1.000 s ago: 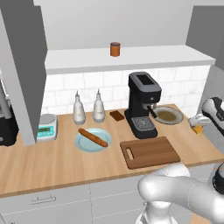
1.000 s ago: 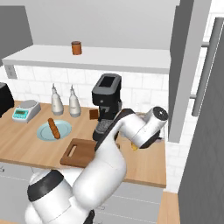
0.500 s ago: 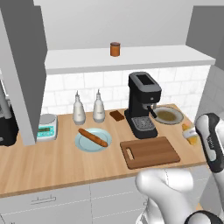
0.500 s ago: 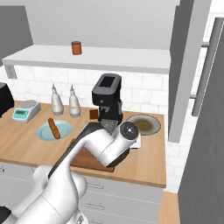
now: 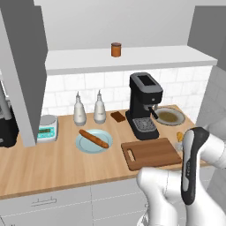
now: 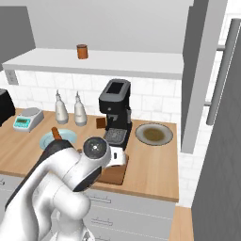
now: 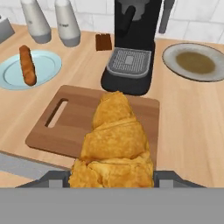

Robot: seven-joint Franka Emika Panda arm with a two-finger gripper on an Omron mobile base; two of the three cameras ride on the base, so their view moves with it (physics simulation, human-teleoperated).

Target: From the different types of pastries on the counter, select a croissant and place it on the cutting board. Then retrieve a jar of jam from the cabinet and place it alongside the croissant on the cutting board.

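Over the cutting board (image 7: 78, 122), on the counter (image 5: 53, 167): croissant (image 7: 114, 144), clamped in the gripper (image 7: 113, 177). Behind the board: black coffee machine (image 7: 131, 48), grey plate (image 7: 194, 61). To one side: blue plate (image 7: 41, 68) with brown stick (image 7: 27, 65), two white bottles (image 7: 65, 22), dark square piece (image 7: 104, 41). On the cabinet shelf (image 5: 132, 59) in the base views: jar of jam (image 5: 116, 49). Left base view adds a scale (image 5: 46, 128).

A black coffee machine (image 5: 144, 105) stands against the white tiled wall. To its right lies a grey plate (image 5: 170, 116) with a brownish centre; to its left, two white bottles (image 5: 88, 108) stand side by side. A pale blue plate (image 5: 93, 142) sits in front of the bottles, and a small kitchen scale (image 5: 47, 128) rests farther left.
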